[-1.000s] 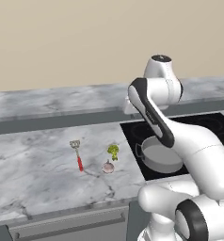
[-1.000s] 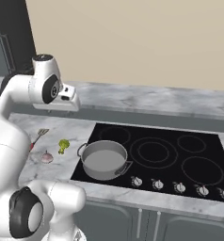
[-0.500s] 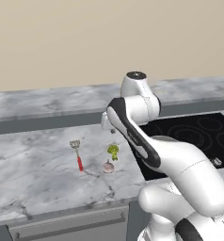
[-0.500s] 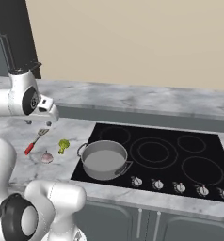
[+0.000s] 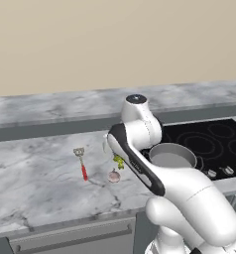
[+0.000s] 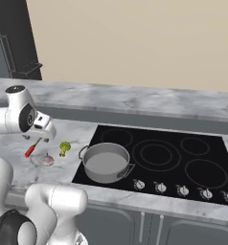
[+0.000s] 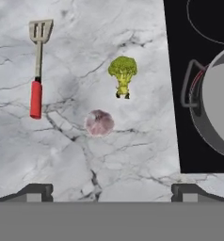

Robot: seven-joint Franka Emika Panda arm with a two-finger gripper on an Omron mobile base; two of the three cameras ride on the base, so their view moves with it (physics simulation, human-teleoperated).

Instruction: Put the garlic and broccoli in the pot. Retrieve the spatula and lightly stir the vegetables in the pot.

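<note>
Swung leftward off the cooktop, arm now hangs over the marble surface (image 7: 48,155); garlic (image 7: 99,122) lies on it, broccoli (image 7: 123,73) just beside, spatula (image 7: 37,70) further off, all untouched; pot (image 6: 106,162) sits on the hob's near-left burner with no vegetables in it; claw (image 7: 111,190) spread wide, holding nothing, above the garlic; likely lining up the first pick.
</note>
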